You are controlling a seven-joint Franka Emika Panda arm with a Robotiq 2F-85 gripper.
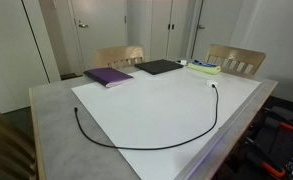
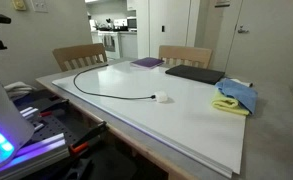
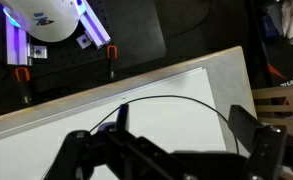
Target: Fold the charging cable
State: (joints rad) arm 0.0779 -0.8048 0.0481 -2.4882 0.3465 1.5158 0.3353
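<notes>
The charging cable [image 1: 146, 149] is a thin black cord lying in a wide open curve on the white board [image 1: 166, 105]. Its small white plug [image 1: 214, 86] lies near the far side. It shows in both exterior views; in an exterior view the cable [image 2: 106, 95] ends at the plug [image 2: 161, 97]. In the wrist view the cable [image 3: 176, 98] arcs across the board near the table edge. My gripper [image 3: 186, 125] shows only in the wrist view. It hovers above the cable, open and empty, its fingers spread on either side of the arc.
A purple book [image 1: 108, 76], a black flat case [image 1: 159, 67] and a blue and yellow cloth [image 2: 236, 97] lie at the board's far side. Wooden chairs [image 1: 119, 55] stand behind the table. Clamps and a lit device [image 3: 46, 20] sit beyond the table edge.
</notes>
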